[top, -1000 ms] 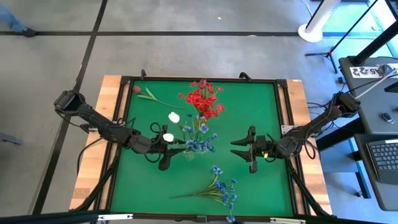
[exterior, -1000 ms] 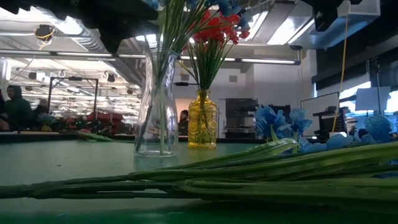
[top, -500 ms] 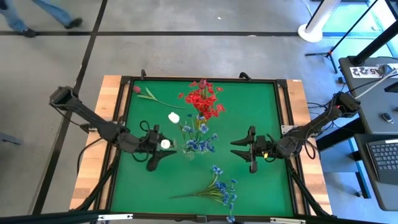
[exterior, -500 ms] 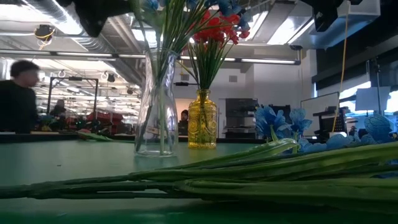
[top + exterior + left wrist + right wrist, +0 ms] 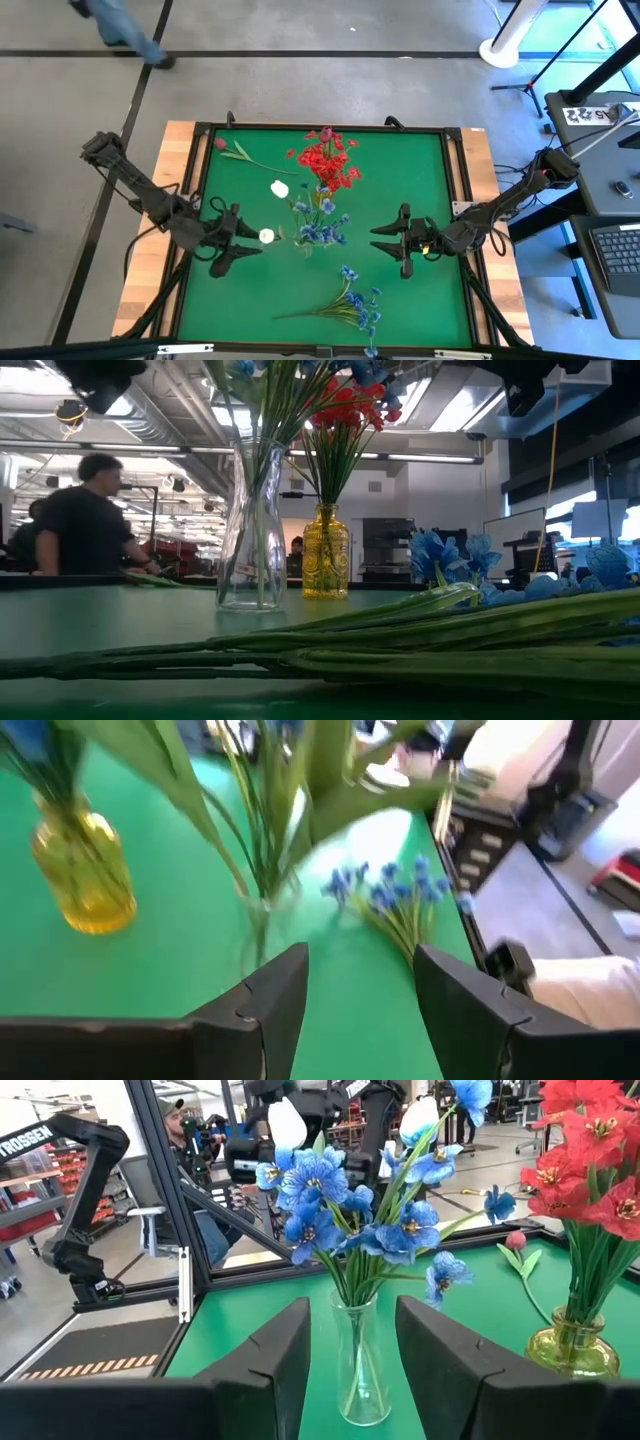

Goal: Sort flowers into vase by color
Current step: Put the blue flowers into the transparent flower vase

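— Where are the flowers right now?

— Blue flowers (image 5: 345, 1210) and white buds (image 5: 288, 1122) stand in the clear glass vase (image 5: 361, 1365) near the middle of the green worktop (image 5: 420, 170). Red flowers (image 5: 325, 160) fill the yellow vase (image 5: 325, 554) just beyond it. A loose bunch of blue flowers (image 5: 358, 300) lies flat near the front edge, stems pointing toward the left arm's side. A pink bud (image 5: 221, 144) on its stem lies near the far corner on that same side.

— And the arms?

— The left end effector (image 5: 238, 240) hangs beside the glass vase, a little apart from it, fingers spread and empty. One white bud (image 5: 266, 236) shows just off its tips. The right end effector (image 5: 388, 240) sits on the other side of the glass vase, well apart, fingers also spread with nothing between them.

— Anyone around?

— A person in a dark top (image 5: 85, 520) shows behind the worktop in the low view, and someone's legs (image 5: 125, 25) cross the floor above the table in the high view.
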